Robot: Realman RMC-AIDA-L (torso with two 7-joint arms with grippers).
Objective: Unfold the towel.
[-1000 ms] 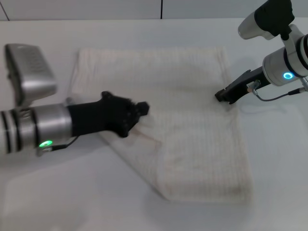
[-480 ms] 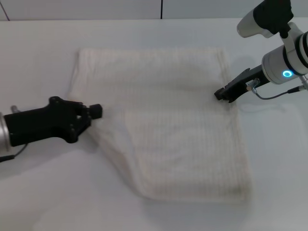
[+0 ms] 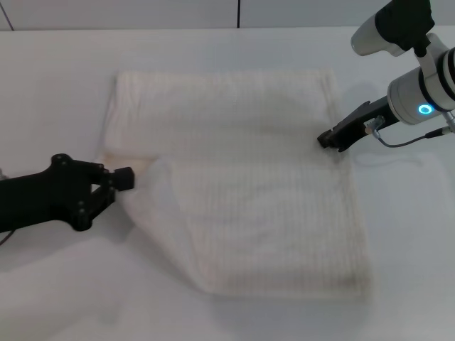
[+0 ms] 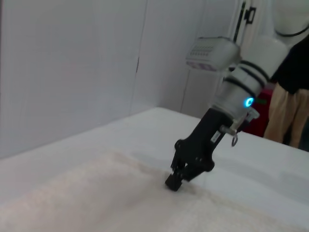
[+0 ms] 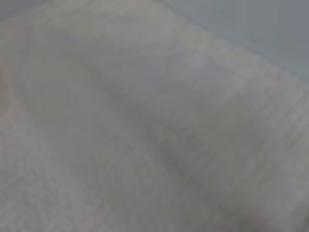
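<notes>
Across the middle of the white table [image 3: 64, 78] lies the towel [image 3: 263, 177], a broad cream cloth with a faint ribbed grid, taking up most of the space between the two arms. Its far edge runs straight and its right-hand side lies flat, while the near left part is folded over on a slant, so a diagonal edge runs from the towel's left side down toward its near edge.

At the towel's left side, the left gripper [image 3: 126, 178] is raised well above the table, its black fingers drawn together on the corner of the slanted flap, which rises in a small ridge just beside the tips.

At the towel's right edge, the right gripper [image 3: 327, 139] comes down at an angle with its tip pressed on the hem; its fingers look closed together, pinning the cloth rather than holding a fold. In the left wrist view that same gripper [image 4: 175, 181] stands tip-down on the towel [image 4: 96, 198]. The right wrist view is filled with the towel's surface [image 5: 145, 125], seen from very close.
</notes>
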